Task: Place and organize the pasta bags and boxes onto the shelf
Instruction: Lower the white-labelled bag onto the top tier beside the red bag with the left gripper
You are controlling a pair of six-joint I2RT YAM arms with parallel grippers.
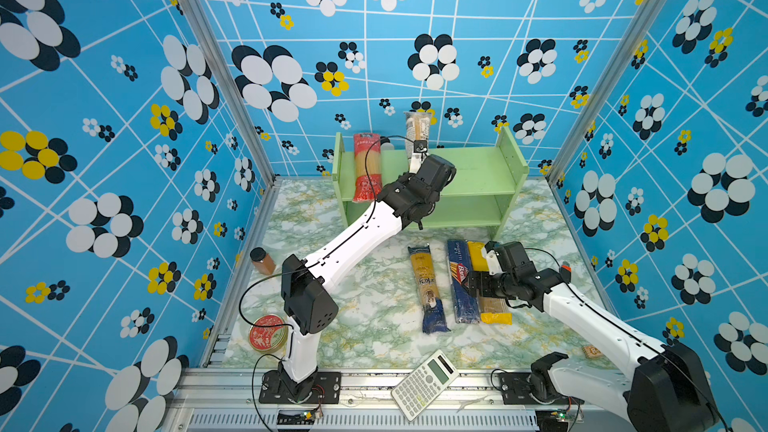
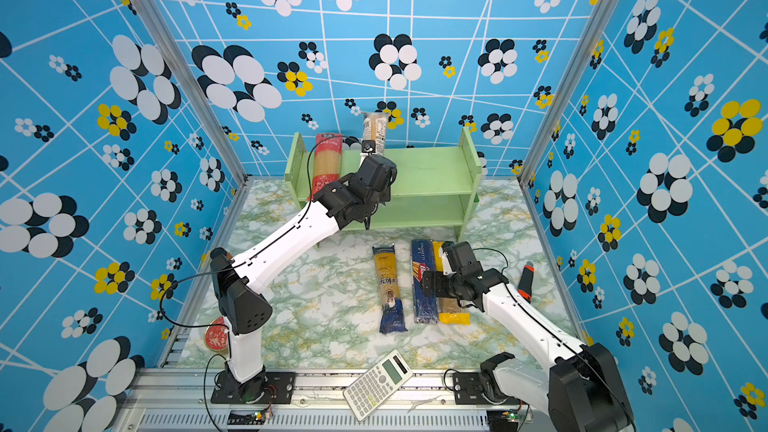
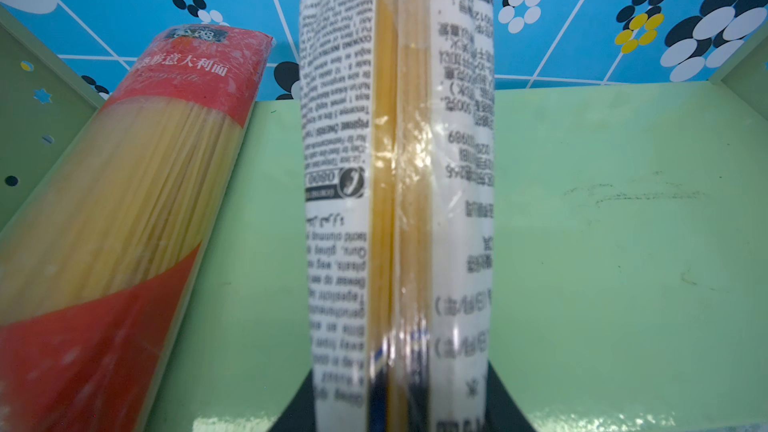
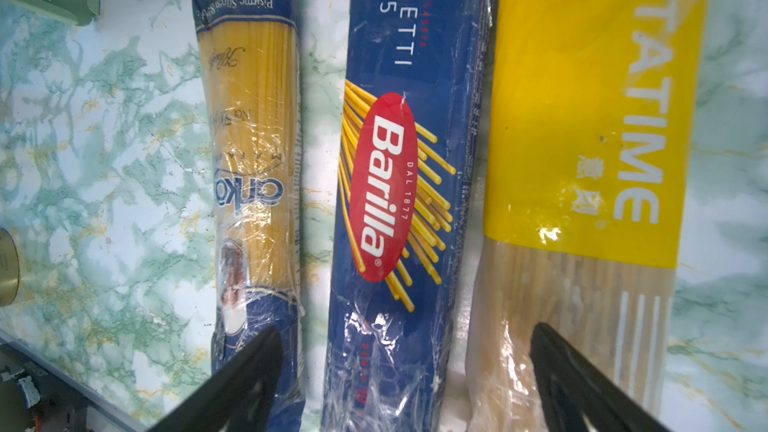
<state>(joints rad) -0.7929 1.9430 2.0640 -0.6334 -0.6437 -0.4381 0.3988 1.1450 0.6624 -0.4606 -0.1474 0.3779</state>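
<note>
**Calculator up front, pasta packs and shelf behind**

Calculator [image 1: 424, 384]: white, tilted, lying across the metal rail at the front edge, between the two arm bases.

Table [image 1: 374, 305]: green marbled top. Three packs lie side by side on it, in front of the shelf and lengthwise toward it.
- Yellow-and-navy bag [image 1: 428, 288]: leftmost, a little apart from the box.
- Blue box [image 1: 457, 259]: middle.
- Yellow bag [image 1: 494, 315]: rightmost, tight against the box.

Right gripper [image 4: 405, 328]: over the middle of the blue box, fingers [image 4: 249, 367] spread wide, one over the yellow-and-navy bag and one over the yellow bag. No contact with the box.

Shelf [image 1: 478, 172]: light green, two tiers, at the back of the table.
- Red-ended bag [image 1: 366, 168]: on the top board near the left side panel, front to back.
- White-labelled bag [image 3: 332, 160]: over the top board just right of the red-ended bag, its far end past the back edge.

Left gripper [image 1: 415, 160]: fingers clamped on the near end of the white-labelled bag.

Brown jar [image 1: 262, 261] and round red tin [image 1: 268, 332]: left edge of the table.
</note>
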